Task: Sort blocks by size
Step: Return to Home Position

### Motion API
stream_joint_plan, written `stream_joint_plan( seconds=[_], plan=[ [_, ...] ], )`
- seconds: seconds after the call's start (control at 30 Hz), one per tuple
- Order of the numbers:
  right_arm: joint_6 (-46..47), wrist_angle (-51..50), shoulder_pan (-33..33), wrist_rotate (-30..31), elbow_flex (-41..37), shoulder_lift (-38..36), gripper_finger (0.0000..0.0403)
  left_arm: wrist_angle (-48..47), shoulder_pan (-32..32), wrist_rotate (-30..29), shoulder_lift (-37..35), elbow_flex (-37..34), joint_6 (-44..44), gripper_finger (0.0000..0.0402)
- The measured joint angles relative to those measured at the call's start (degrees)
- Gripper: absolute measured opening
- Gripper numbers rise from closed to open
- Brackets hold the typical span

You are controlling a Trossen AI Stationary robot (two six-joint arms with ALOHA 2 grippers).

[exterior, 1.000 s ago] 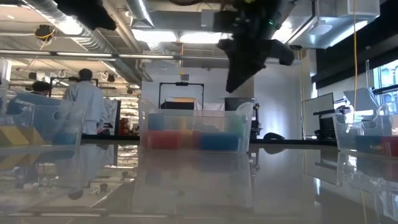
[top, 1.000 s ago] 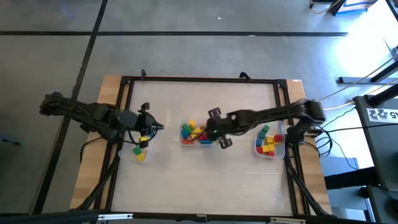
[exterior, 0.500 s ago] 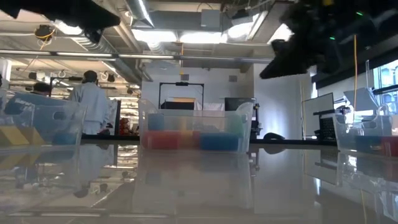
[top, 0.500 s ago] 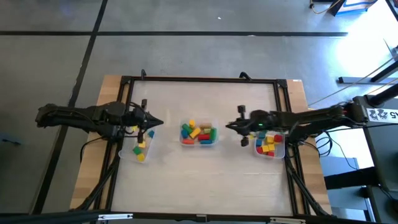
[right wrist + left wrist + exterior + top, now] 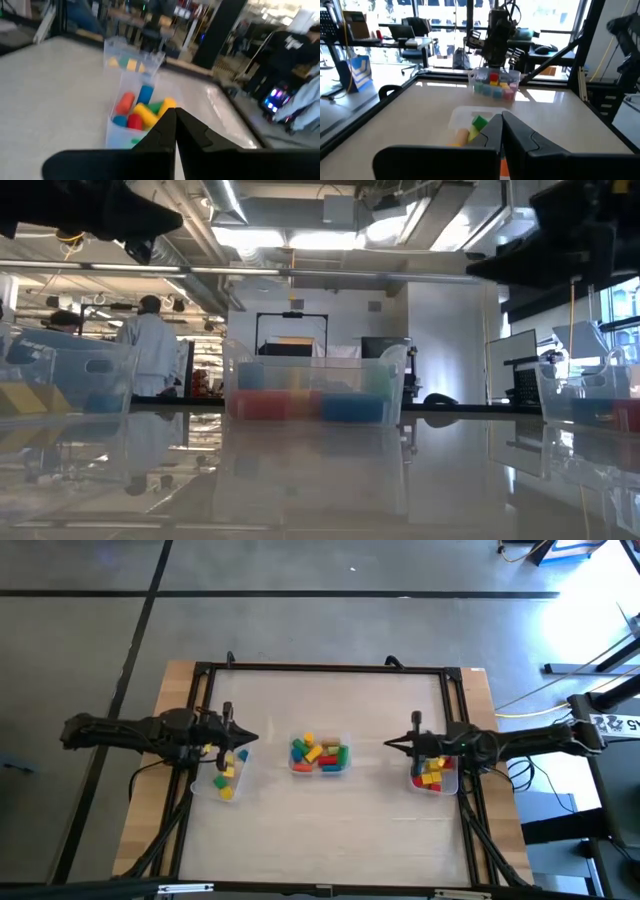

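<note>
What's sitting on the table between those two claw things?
The high view shows a clear bin of coloured blocks midway between the left gripper and the right gripper, both shut.

High view straight down, whole table (image 5: 330,700); low view level at surface edge; wrist views face inward, share middle bin (image 5: 320,373)

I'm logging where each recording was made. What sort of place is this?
Probably a robotics lab or industrial workshop: exposed ceiling ducts, a person in a light coat, and office desks beyond the table.
</note>
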Motion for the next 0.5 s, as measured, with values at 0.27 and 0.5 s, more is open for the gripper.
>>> stream_joint_plan(
  seconds=[0.27, 0.5],
  plan=[
    [-1.37, -1.34, 0.00, -0.48, -3.91, -11.32, 0.0012, 1.04, 0.00, -0.71, -5.98, -4.73, -1.98, 0.0005],
    [-0.74, -1.98, 0.00, 0.09, -8.90, -20.73, 0.0012, 0.33, 0.00, -4.22, -11.74, -7.20, -2.18, 0.0005]
  ],
)
